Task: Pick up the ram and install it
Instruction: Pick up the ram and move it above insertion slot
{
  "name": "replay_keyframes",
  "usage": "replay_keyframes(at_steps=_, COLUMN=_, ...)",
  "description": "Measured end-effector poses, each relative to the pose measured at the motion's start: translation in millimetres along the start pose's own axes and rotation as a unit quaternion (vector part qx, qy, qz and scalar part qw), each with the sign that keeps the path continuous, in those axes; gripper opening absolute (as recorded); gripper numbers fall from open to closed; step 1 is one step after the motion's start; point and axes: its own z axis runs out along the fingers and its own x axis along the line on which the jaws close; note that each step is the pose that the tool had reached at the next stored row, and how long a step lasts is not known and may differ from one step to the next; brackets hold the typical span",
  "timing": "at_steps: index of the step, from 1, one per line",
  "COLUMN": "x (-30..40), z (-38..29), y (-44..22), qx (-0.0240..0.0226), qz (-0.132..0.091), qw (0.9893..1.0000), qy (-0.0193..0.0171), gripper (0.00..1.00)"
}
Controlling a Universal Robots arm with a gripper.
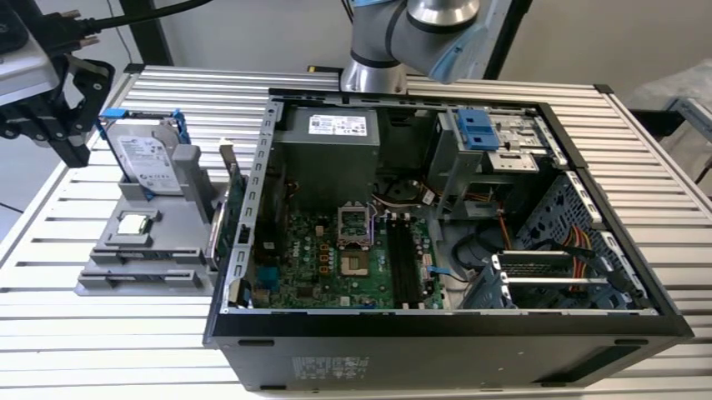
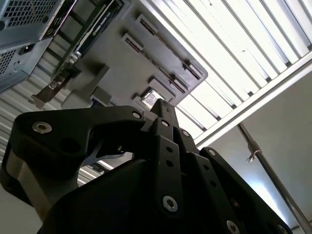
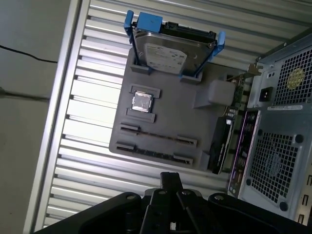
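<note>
The step in hand looks like the reach for the pick. The gripper (image 3: pixel 170 179) hangs above the table (image 1: pixel 100 333) with its fingers drawn together, nothing between them, and touches no part. Nearest it in the first wrist view is the grey tray (image 3: pixel 175 112). There the ram (image 3: pixel 157 136) seems to be the thin dark strip standing on edge in a long holder, though I cannot be sure of that. In the exterior view that holder sits at the tray's six o'clock end, the chip (image 1: pixel 135 223) mid-tray, and the drive (image 1: pixel 145 158) upright at twelve o'clock. Farther off, at the tray's three o'clock, lies the open case (image 1: pixel 445 321) with its long slots (image 1: pixel 403 258) on the board. A grasp would call for opened fingers squared across the stick's flat faces, then a straight lift.
</note>
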Motion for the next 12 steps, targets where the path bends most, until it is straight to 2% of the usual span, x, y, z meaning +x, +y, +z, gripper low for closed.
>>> replay_keyframes(at_steps=12, x=0.1, z=0.0, y=0.0, qx=-0.0005, qz=-0.030, qw=0.9996, qy=0.0014, gripper=0.00)
